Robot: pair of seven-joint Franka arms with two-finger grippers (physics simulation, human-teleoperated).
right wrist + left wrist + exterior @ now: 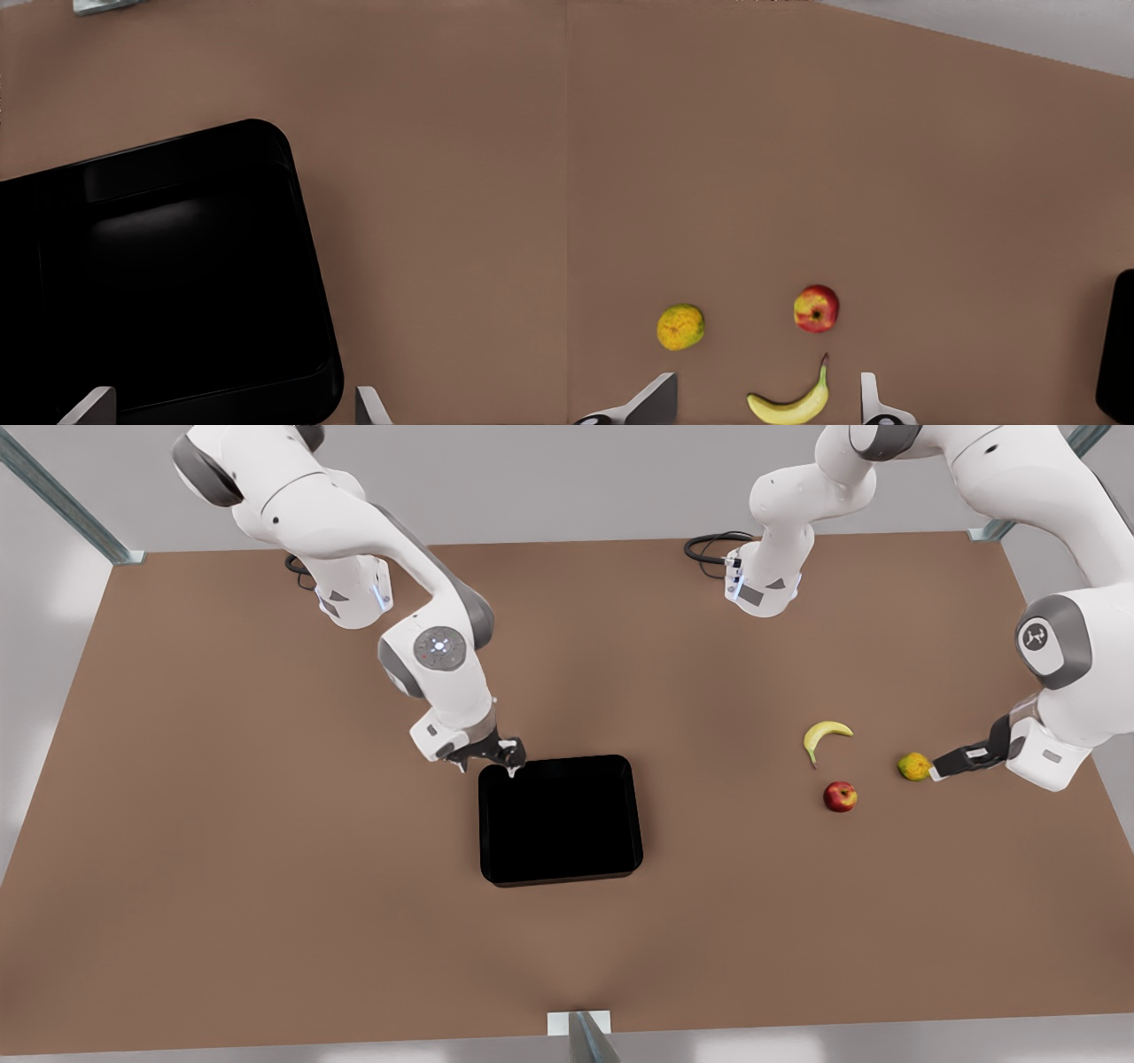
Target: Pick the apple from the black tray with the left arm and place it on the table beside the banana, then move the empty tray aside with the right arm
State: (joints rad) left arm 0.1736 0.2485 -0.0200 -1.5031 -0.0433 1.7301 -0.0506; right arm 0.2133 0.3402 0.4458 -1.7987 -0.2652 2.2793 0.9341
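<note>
A small roundish yellow-green-orange fruit (913, 766) lies on the front view's right side. Two black coiled cables (709, 545) lie at the far edge. Grey metal frame struts (62, 500) stand at the corners, before a pale grey wall (567, 478).

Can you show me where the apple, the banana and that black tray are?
apple (840, 796), front view, middle of its red skin.
banana (826, 736), front view, middle of its curve.
black tray (559, 821), front view, its bare floor.
</note>
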